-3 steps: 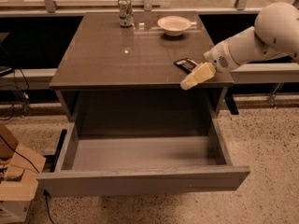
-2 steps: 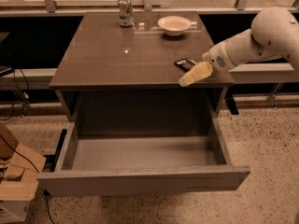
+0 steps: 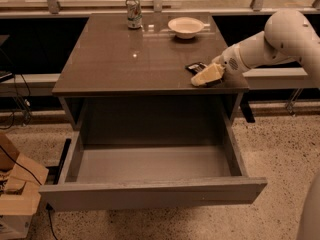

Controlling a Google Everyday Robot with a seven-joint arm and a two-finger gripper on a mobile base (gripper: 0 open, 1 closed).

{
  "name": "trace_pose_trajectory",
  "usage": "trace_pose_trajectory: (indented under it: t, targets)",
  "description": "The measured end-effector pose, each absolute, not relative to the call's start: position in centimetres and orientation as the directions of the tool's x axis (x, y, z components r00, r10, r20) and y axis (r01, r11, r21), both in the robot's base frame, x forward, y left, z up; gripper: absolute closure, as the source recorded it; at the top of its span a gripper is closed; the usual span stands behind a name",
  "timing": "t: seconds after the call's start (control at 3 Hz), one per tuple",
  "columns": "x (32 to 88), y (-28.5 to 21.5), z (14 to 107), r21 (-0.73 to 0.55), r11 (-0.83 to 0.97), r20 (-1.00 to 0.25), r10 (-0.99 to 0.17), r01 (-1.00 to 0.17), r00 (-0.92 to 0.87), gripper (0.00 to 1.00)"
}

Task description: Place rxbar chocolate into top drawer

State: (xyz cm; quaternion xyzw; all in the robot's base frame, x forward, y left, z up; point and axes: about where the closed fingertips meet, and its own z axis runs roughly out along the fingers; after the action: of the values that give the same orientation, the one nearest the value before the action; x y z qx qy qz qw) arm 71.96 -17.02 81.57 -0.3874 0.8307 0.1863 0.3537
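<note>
The small flat chocolate rxbar in its black wrapper lies on the grey-brown table top, near the right front corner, a little way back from the front edge. Only part of the wrapper shows, since the gripper covers the rest.

The pale, cream-coloured gripper sits low over the table just in front of and beside the bar, slanting down to the left with its tip close to the table's front edge. Whether it touches the bar cannot be told, but it is partly open and closing. Behind it the white, rounded robot arm reaches in from the right side.

Below the table top, the wide, shallow grey top drawer stands pulled far out, its plain flat front panel nearest the camera and its grey floor in full view.

At the back of the table a round white bowl stands right of centre, and a drink can stands upright to its left, well apart from the bar. A brown cardboard box rests on the speckled floor at the lower left.
</note>
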Motion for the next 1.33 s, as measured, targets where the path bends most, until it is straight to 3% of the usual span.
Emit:
trace_pose_trajectory:
  t: [0.67, 1.33]
  targets:
    - [71.96, -17.02, 82.18, 0.035, 0.631, -0.732, -0.512, -0.775, -0.45, 1.0]
    - [71.96, -17.02, 82.2, 0.035, 0.63, -0.732, -0.512, -0.775, -0.45, 1.0]
